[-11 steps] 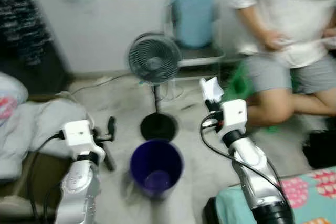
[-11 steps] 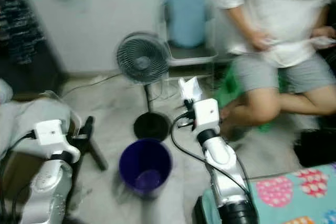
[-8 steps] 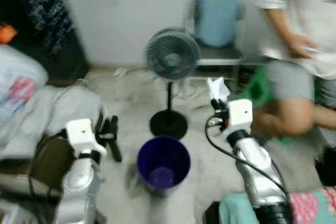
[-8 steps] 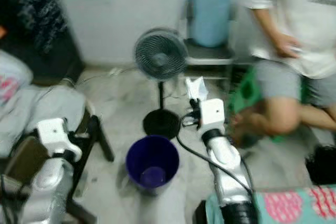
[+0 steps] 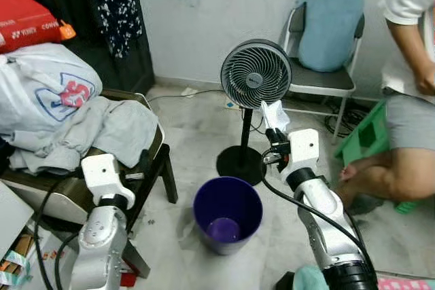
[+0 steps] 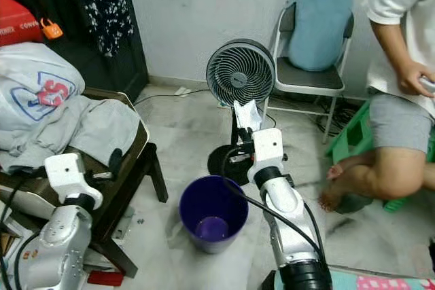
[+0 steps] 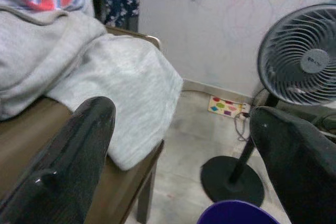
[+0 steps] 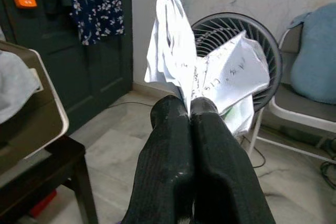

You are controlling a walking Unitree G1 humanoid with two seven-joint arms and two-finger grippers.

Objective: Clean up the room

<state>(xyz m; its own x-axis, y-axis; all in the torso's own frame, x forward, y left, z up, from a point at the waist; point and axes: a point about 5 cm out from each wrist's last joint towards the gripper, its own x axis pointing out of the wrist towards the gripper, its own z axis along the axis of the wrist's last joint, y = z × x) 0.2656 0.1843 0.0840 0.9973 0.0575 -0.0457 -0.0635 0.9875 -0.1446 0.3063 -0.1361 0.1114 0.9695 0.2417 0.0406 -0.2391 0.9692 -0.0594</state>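
1. Fingers (image 8: 202,145) of the right gripper (image 5: 274,135) are pressing flat together, pinching a crumpled piece of white paper (image 8: 202,74) by its lower edge; the sheet is fanning out above the tips.
2. Paper is sitting up by the fan (image 5: 256,74), beyond the far rim of the purple bin (image 5: 228,214), not over its mouth. Letting go here is likely dropping it on the floor (image 5: 197,123) by the fan's round base (image 5: 239,164).
3. Grip is catching only a thin edge, so a quick swing of the arm could be tugging the sheet free early.
4. Fan head is standing just behind the paper; if its blades are turning, which I cannot tell, the draught could be pushing the light scrap off course as it falls.
5. Left gripper (image 7: 178,166) is hanging spread and empty beside the wooden chair (image 5: 151,168) piled with grey clothes (image 5: 102,130); a turn that way risks snagging the fabric.
6. A person's bare leg (image 5: 387,174) is resting near the right arm, so a wide outward sweep could be brushing it.
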